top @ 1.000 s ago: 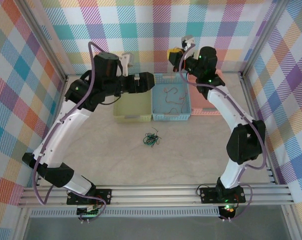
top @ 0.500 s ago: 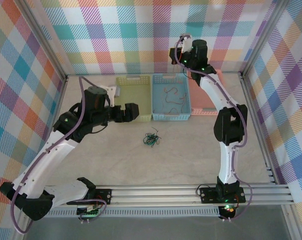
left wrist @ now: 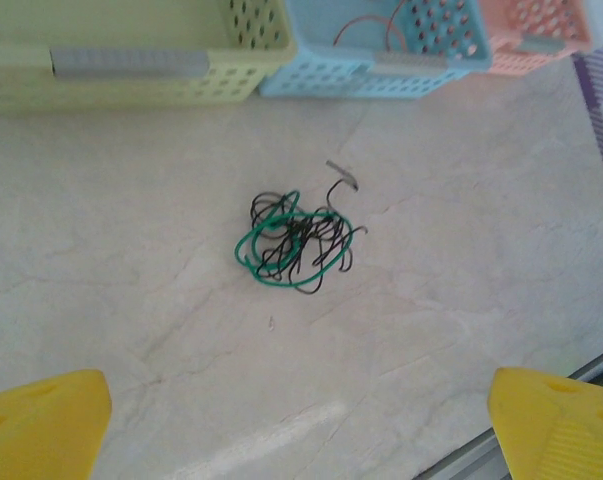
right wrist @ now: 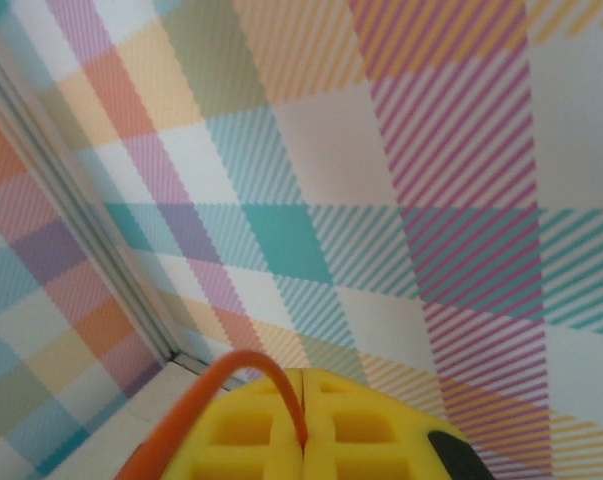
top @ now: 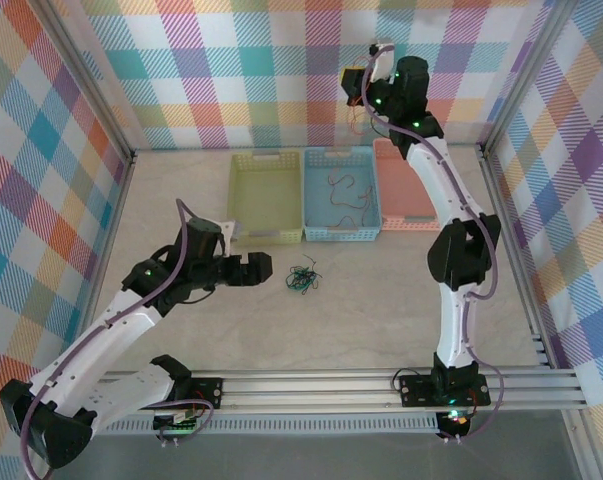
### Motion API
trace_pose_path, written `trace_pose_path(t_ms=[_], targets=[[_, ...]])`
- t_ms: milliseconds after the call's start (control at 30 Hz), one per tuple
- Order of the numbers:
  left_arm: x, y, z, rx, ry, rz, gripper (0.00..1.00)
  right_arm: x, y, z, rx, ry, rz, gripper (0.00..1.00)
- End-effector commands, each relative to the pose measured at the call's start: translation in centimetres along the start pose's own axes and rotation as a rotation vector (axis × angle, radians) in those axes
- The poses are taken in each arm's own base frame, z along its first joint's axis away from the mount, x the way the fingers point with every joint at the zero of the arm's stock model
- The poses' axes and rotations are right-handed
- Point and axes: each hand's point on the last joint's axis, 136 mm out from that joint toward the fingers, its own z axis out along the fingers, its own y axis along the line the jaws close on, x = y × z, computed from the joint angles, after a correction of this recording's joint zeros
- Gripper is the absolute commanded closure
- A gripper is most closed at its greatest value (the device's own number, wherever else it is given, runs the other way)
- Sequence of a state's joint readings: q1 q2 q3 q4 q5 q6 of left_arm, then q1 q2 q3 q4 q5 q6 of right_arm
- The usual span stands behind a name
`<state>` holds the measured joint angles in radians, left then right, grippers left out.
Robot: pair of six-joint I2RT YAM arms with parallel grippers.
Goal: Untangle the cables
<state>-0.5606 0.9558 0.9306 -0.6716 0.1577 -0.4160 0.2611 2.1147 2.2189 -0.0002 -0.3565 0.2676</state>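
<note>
You are viewing a small green-and-dark tangle [left wrist: 299,240] lying on the table [top: 381,300] just ahead of the spread left gripper [top: 265,268], while the closed right gripper [right wrist: 303,425] is pinching an orange cable [right wrist: 206,390] and the blue basket [top: 341,236] is holding loose strands [top: 343,195].

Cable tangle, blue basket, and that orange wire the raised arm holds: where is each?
cable tangle [left wrist: 299,240], left wrist view, middle of the green-and-dark knot.
blue basket [top: 342,236], top external view, its near wall.
orange cable [right wrist: 186,407], right wrist view, lower stretch of the strand.
</note>
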Motion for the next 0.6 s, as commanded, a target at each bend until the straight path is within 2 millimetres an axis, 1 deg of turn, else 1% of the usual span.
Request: trace_pose_path(t_ms=[0, 33, 100, 167, 333, 433, 567], targets=[[-0.2, -0.3, 0.1, 0.041, -0.03, -0.022, 0.04, -5.7, 4.6, -3.3, -0.114, -0.113, -0.026, 1.0], [-0.1, -0.2, 0.2, 0.04, -0.03, -0.024, 0.04, -5.7, 4.7, -3.4, -0.112, -0.111, -0.028, 1.0], [0.1, -0.3, 0.3, 0.048, -0.024, -0.028, 0.04, -5.3, 4.2, -3.2, -0.093, -0.098, -0.041, 1.0], [0.1, -0.4, 0.4, 0.052, -0.02, -0.029, 0.04, -4.3, 3.2, -2.7, -0.062, -0.078, -0.047, 1.0], [0.5, 0.0, 0.5, 0.042, -0.013, -0.031, 0.05, -1.3, 1.0, -1.0, -0.023, -0.026, -0.033, 1.0], [0.7, 0.1, 0.6, 0.037, -0.01, -0.032, 0.05, 0.7, -0.8, 0.1, 0.021, 0.004, -0.031, 1.0], [0.9, 0.2, 0.6, 0.033, -0.004, -0.032, 0.05, 4.1, -3.1, 1.3, 0.072, 0.071, -0.029, 1.0]])
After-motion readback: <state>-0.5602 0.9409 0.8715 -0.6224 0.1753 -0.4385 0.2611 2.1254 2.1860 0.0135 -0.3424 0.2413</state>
